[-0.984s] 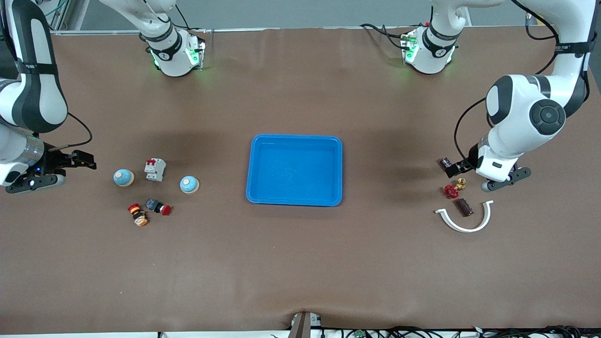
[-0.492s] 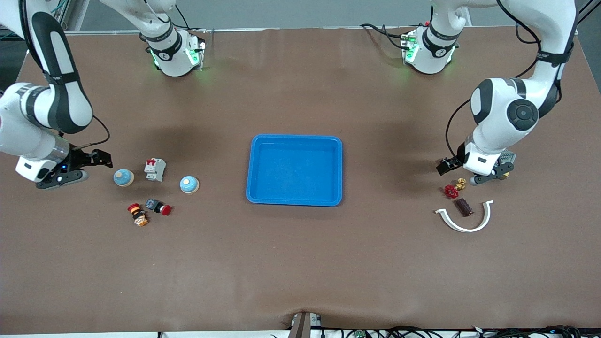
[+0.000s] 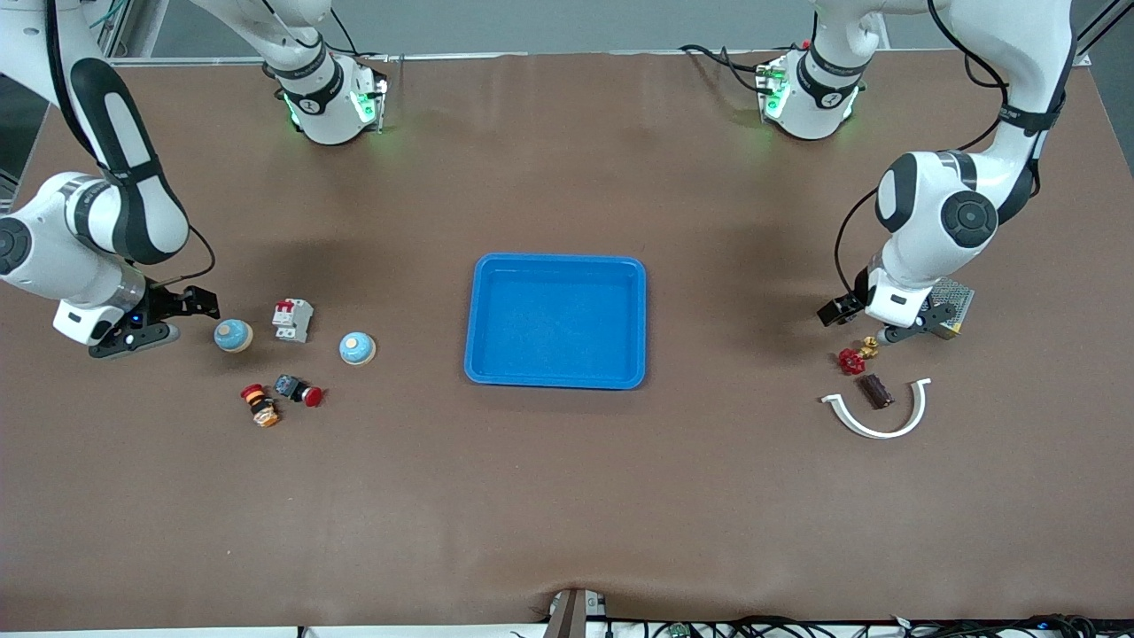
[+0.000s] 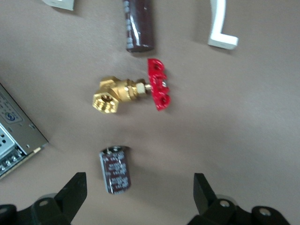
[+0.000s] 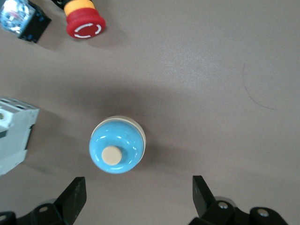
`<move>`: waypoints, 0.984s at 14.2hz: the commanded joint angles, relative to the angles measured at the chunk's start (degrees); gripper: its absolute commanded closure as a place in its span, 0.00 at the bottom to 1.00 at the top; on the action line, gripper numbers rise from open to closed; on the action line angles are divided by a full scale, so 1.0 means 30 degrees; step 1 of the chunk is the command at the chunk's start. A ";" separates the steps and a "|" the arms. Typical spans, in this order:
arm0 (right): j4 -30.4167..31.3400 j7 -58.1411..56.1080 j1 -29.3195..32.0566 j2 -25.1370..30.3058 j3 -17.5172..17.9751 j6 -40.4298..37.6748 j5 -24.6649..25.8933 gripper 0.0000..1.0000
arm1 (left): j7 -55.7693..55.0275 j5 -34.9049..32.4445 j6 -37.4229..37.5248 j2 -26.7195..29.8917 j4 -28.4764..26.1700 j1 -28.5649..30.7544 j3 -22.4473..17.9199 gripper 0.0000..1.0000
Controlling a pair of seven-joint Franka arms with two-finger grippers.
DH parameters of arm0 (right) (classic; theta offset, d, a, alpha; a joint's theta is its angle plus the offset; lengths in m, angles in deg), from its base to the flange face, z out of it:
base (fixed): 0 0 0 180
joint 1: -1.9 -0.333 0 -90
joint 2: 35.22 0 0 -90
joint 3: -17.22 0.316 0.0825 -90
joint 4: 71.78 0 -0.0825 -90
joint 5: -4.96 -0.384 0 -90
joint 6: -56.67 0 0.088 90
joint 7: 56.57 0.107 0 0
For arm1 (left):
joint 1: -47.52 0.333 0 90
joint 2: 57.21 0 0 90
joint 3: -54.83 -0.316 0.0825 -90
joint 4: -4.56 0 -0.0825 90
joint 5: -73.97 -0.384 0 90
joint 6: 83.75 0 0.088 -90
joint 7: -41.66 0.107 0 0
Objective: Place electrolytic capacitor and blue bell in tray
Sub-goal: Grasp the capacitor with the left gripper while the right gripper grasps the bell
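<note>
Both wide-open grippers should centre before descending: the left gripper [image 4: 136, 199] on the electrolytic capacitor [image 4: 115, 169] at its 11 o'clock, the right gripper [image 5: 136, 199] on the blue bell [image 5: 117, 145], well apart from the empty tray [image 3: 556, 263].

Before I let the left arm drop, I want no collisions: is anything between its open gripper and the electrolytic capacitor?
Nothing visible: the capacitor lies bare on the table below the left gripper; the brass valve sits apart.

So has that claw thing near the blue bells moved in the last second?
Yes. The right end effector has shifted toward the nearest blue bell, closing most of the gap.
</note>
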 commanded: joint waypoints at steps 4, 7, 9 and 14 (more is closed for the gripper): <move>0.1048 0.0083 -0.0057 -0.0337 0.0364 0.1586 -0.0368 0.00 | 0.0071 -0.0895 -0.1689 -0.1017 -0.0385 0.0638 0.0047 0.00; 0.1019 0.0958 -0.0788 -0.0454 0.0335 0.1586 -0.0895 0.00 | 0.0071 -0.0895 -0.1719 -0.1194 -0.0414 0.0638 0.0047 0.00; 0.1019 0.1430 -0.1228 -0.0600 0.0335 0.1790 -0.0896 0.00 | 0.0071 -0.0895 -0.1719 -0.1281 -0.0414 0.0609 0.0047 0.00; 0.0990 0.1256 -0.1114 -0.1420 0.0306 0.3079 -0.0867 0.00 | 0.0071 -0.0895 -0.1807 -0.1340 -0.0560 0.0609 0.0047 0.00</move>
